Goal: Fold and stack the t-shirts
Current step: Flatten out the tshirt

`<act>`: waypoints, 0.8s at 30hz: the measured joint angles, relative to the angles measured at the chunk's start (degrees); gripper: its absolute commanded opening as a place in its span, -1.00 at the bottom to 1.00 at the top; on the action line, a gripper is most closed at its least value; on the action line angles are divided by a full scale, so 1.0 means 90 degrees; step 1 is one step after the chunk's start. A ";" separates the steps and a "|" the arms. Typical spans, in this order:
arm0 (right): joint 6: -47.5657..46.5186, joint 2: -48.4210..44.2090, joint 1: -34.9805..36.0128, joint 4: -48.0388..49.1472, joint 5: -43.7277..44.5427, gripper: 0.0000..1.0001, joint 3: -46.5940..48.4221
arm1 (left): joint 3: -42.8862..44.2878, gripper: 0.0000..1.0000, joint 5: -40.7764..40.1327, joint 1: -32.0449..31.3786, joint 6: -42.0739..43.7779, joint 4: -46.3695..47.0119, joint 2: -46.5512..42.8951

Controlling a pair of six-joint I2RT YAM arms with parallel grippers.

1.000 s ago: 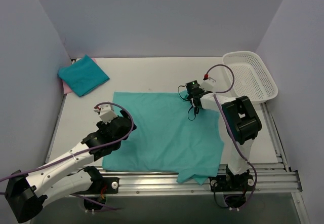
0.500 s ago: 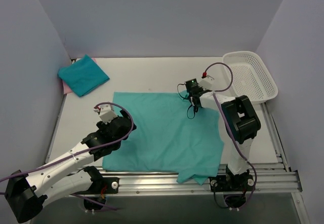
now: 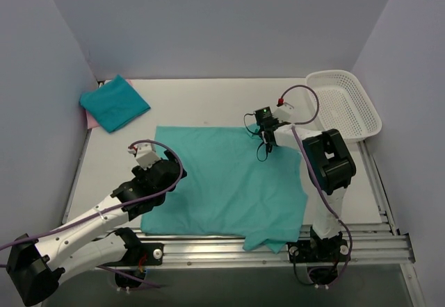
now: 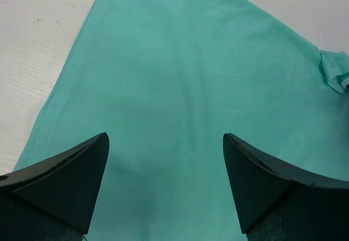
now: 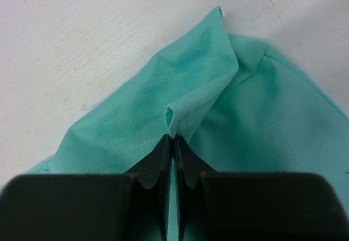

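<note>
Far left: folded teal t-shirt (image 3: 115, 103) lying on a pink t-shirt (image 3: 88, 119), of which only an edge shows. My left claw (image 4: 165, 140) hangs over the near-left part of the spread teal t-shirt (image 3: 229, 182), jaws wide, nothing between them, cloth flat underneath. That shirt lies flat mid-table (image 3: 201, 98). My right claw (image 5: 173, 138) is at the shirt's far right corner, jaws pinched tight on a raised fold of the cloth. White basket (image 3: 345, 103) far right, apart from the shirt.
</note>
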 measured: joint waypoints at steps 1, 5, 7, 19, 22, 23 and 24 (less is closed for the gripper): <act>-0.0002 0.0000 -0.0010 0.0002 -0.0005 -1.00 -0.0002 | 0.0000 0.88 0.0002 0.0002 -0.0002 0.0002 0.0000; -0.0012 0.0000 -0.0041 0.0039 -0.0046 -1.00 -0.0007 | 0.0000 0.88 0.0002 0.0010 0.0000 0.0005 0.0010; -0.0029 0.0000 -0.0046 0.0051 -0.0051 -1.00 -0.0007 | 0.0000 0.88 0.0002 0.0019 0.0000 0.0007 0.0041; -0.0146 0.0347 -0.0046 -0.0095 -0.0039 -1.00 0.1185 | -0.0005 0.89 0.0032 0.0112 0.0022 0.0199 0.0092; -0.0146 0.0814 -0.0070 -0.0107 -0.0010 -1.00 0.1970 | -0.0024 0.89 0.0053 0.0129 0.0034 0.0228 0.0090; -0.0143 0.1025 -0.0087 -0.0097 0.0000 -1.00 0.2242 | -0.0032 0.88 0.0063 0.0134 0.0044 0.0231 0.0090; -0.0143 0.1265 -0.0114 -0.0138 0.0007 -0.85 0.2550 | -0.0036 0.89 0.0078 0.0141 0.0051 0.0233 0.0087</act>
